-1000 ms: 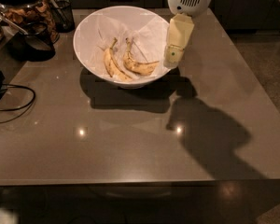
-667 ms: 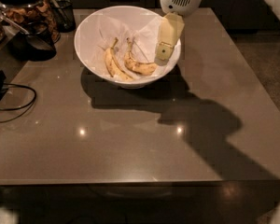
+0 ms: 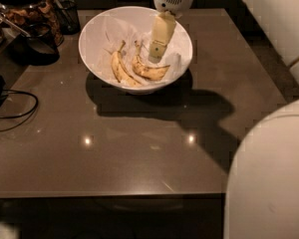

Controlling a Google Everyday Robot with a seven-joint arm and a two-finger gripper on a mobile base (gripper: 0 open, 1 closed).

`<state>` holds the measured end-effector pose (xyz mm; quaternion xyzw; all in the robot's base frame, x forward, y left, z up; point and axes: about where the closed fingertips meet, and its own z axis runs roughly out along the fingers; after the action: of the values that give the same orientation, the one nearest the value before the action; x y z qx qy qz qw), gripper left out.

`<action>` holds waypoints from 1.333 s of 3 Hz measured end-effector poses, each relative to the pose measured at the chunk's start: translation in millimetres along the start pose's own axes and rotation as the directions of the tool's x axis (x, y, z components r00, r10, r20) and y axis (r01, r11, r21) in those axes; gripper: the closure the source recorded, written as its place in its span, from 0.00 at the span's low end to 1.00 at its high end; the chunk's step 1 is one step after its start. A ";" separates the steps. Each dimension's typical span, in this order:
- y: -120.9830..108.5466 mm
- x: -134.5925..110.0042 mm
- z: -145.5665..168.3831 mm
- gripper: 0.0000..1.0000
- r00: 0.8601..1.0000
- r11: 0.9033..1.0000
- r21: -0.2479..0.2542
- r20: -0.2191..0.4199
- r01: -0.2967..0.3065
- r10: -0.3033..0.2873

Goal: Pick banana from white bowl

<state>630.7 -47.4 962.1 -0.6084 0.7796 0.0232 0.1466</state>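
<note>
The cream end effector [image 3: 156, 57] hangs tilted inside the large, round, glossy white bowl [image 3: 84, 51] on the brown surface [image 3: 114, 153]. Its grasp state cannot be told. The strongly curved, brown-spotted yellow banana [image 3: 150, 72] lies just beneath its tip. A slimmer, straighter yellow banana [image 3: 120, 71] lies further left.

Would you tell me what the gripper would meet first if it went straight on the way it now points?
The gripper hangs over the bowl, pointing down. Straight on it would probably meet the curved banana first, near its right end; depth is unclear, so perhaps the paper beside it.
</note>
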 end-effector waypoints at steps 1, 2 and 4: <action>-6.1 -10.5 8.1 0.15 1.000 1.000 -0.012 0.007 0.006 -0.006; -7.7 -12.7 20.9 0.27 1.000 0.999 -0.033 -0.002 -0.001 0.001; -5.3 -6.1 46.6 0.31 0.999 0.996 -0.084 -0.029 -0.039 0.037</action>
<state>646.5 -33.0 919.8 -0.5994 0.7913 0.0508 0.1096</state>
